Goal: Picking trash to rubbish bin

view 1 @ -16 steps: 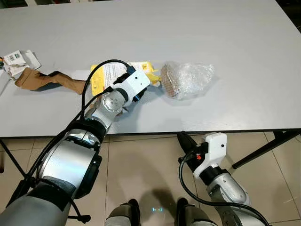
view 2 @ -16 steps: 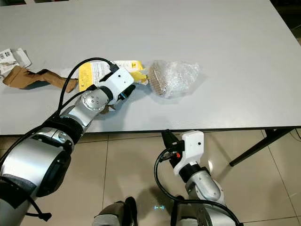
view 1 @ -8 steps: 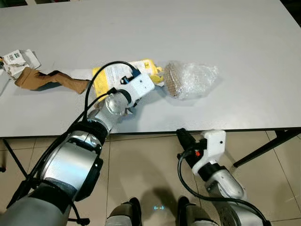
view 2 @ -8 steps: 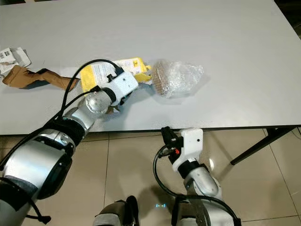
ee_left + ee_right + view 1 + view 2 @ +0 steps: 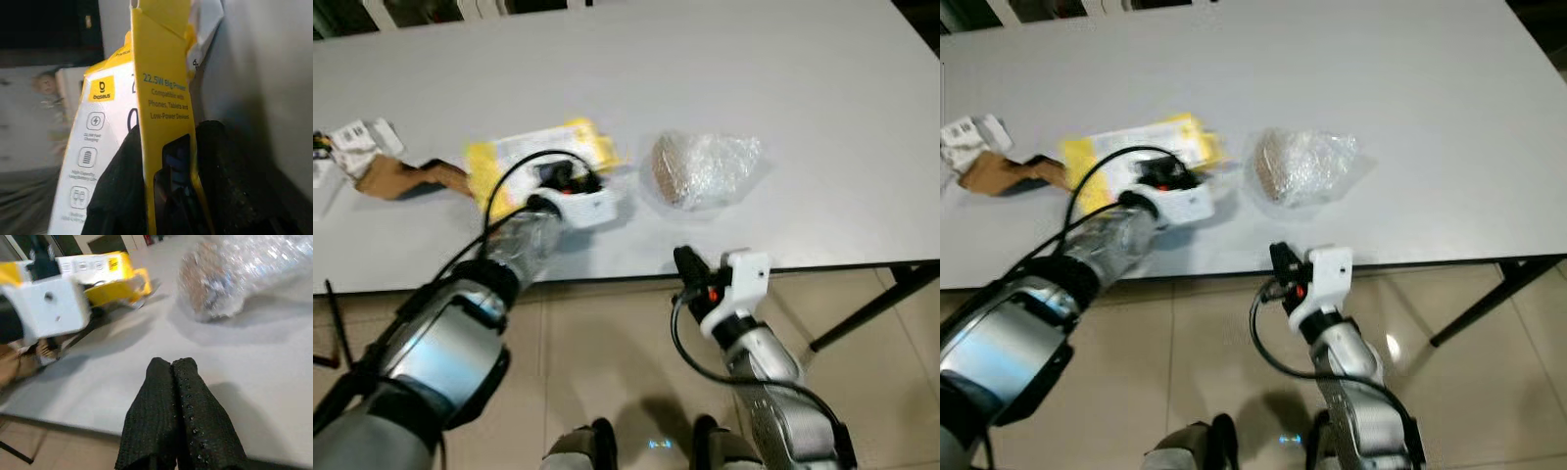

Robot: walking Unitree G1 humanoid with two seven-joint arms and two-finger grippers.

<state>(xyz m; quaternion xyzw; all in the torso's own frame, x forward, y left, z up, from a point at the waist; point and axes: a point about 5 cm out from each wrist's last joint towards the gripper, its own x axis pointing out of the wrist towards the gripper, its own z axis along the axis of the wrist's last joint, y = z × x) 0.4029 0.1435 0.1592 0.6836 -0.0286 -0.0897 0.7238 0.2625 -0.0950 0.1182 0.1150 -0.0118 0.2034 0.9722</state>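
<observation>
Left gripper (image 5: 166, 196): I have it clamped on yellow package (image 5: 533, 157), table's (image 5: 783, 69) near edge.
Right gripper (image 5: 178, 406): pressed together, empty.

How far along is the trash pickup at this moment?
Nothing looks binned. In hand: the left gripper is shut on the yellow package, a flap pinched between its fingers. Left on the white table: the bubble-wrap bundle, the brown paper scrap and the small white wrappers. The right gripper is shut, idle at the table's near edge.
</observation>
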